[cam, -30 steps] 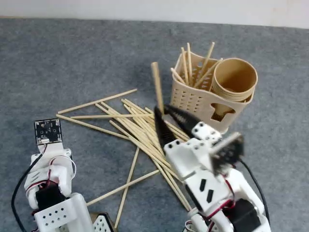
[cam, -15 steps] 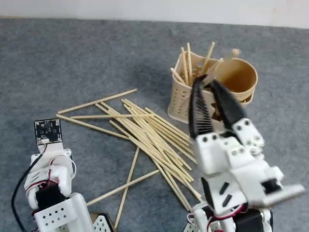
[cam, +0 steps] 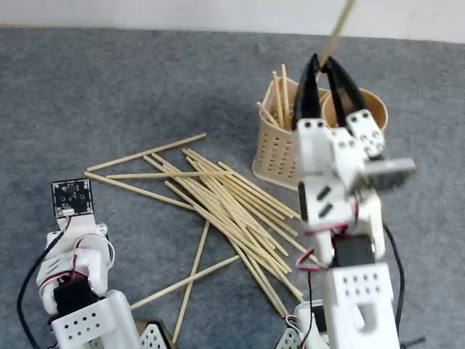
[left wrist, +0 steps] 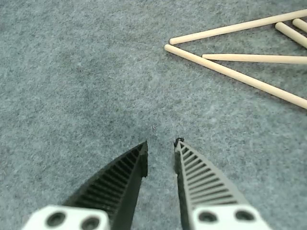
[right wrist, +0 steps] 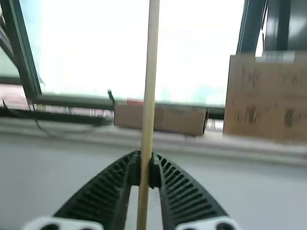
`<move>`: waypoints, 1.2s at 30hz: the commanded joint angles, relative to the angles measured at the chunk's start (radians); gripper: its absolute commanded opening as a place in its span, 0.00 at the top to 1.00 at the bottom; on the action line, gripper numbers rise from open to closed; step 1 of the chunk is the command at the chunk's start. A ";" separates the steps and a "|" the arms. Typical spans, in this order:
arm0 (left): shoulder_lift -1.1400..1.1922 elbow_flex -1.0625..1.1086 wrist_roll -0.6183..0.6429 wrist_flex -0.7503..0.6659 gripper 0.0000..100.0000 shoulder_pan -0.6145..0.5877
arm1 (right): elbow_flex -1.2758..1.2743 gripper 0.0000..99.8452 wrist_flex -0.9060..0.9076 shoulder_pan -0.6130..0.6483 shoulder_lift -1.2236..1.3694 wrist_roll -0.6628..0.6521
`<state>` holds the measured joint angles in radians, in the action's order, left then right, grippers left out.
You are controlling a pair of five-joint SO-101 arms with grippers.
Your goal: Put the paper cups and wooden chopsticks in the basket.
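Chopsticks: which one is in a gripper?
The chopstick pinched in the right gripper, above the basket; the rest lie on the table or stand in the basket.

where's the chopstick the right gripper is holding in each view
high view: the held chopstick slants up from the right gripper, in front of the basket, and runs off the top edge.
right wrist view: the held chopstick stands upright at centre, against the window.
left wrist view: faces the grey mat and loose chopsticks instead.
shared landmark: the right gripper pinching it.
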<state>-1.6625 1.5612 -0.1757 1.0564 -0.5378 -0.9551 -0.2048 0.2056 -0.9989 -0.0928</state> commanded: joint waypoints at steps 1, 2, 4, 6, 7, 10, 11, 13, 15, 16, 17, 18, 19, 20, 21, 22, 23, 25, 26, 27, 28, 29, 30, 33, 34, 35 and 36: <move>-0.008 -0.002 0.006 -0.017 0.89 -0.001 | 0.010 0.99 -0.028 -0.010 0.119 0.008; -0.008 -0.002 0.006 -0.017 0.89 -0.001 | 0.010 0.99 -0.028 -0.010 0.153 0.008; -0.008 -0.002 0.006 -0.017 0.89 -0.001 | 0.010 0.99 -0.022 -0.010 0.217 0.008; -0.008 -0.002 0.006 -0.017 0.89 0.001 | 0.010 0.97 -0.007 -0.010 0.272 0.008; -0.008 -0.002 0.006 -0.018 0.89 0.001 | 0.010 0.94 0.016 -0.010 0.291 0.008; -0.008 -0.002 0.006 -0.020 0.89 0.001 | 0.015 0.87 0.081 -0.010 0.308 0.009; -0.008 -0.002 0.006 -0.020 0.89 0.001 | 0.015 0.86 0.094 -0.007 0.300 0.009; -0.008 -0.002 0.006 -0.018 0.89 0.010 | 0.013 0.86 0.111 -0.007 0.275 0.009; -0.008 -0.002 0.006 -0.017 0.89 0.021 | 0.012 0.86 0.133 -0.007 0.236 0.009; -0.008 -0.002 0.006 -0.017 0.89 0.021 | 0.012 0.86 0.151 -0.007 0.214 0.009; -0.008 0.002 0.006 -0.020 0.89 0.021 | 0.012 0.86 0.176 -0.007 0.191 0.009; -0.008 0.005 0.006 -0.021 0.89 0.021 | 0.012 0.86 0.208 -0.005 0.165 0.009; -0.008 0.005 0.006 -0.021 0.89 0.021 | 0.012 0.86 0.242 -0.005 0.139 0.009; -0.008 0.005 0.006 -0.021 0.89 0.021 | 0.012 0.86 0.274 -0.005 0.110 0.009; -0.008 0.005 0.006 -0.021 0.89 0.021 | 0.012 0.86 0.306 -0.005 0.077 0.009; -0.008 0.005 0.006 -0.021 0.89 0.021 | 0.012 0.86 0.340 -0.005 0.042 0.009; -0.008 0.005 0.006 -0.021 0.89 0.021 | 0.012 0.86 0.372 -0.004 0.005 0.009; -0.008 0.005 0.006 -0.021 0.89 0.021 | 0.015 0.86 0.447 0.018 -0.062 0.009; -0.008 0.005 0.006 -0.021 0.89 0.021 | 0.018 0.86 0.492 0.035 -0.093 0.009; -0.008 0.005 0.006 -0.021 0.89 0.021 | 0.019 0.86 0.544 0.054 -0.120 0.009; -0.008 0.005 0.006 -0.021 0.89 0.021 | 0.019 0.86 0.595 0.082 -0.145 0.009; -0.008 0.005 0.006 -0.021 0.89 0.021 | 0.019 0.86 0.647 0.110 -0.168 0.009; -0.008 0.005 0.006 -0.021 0.89 0.021 | 0.022 0.86 0.693 0.136 -0.186 0.009; -0.008 0.004 0.006 -0.023 0.89 0.016 | 0.061 0.86 0.809 0.206 -0.231 0.008; -0.008 0.002 0.006 -0.023 0.89 0.016 | 0.079 0.86 0.857 0.222 -0.240 0.008; -0.008 0.002 0.006 -0.023 0.89 0.015 | 0.102 0.86 0.905 0.228 -0.242 0.008; -0.008 0.002 0.006 -0.023 0.89 0.015 | 0.133 0.86 0.955 0.234 -0.240 0.008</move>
<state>-1.6625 1.5750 -0.1757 1.0564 -0.5378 -0.9275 0.6345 0.4081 -1.2075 -0.0913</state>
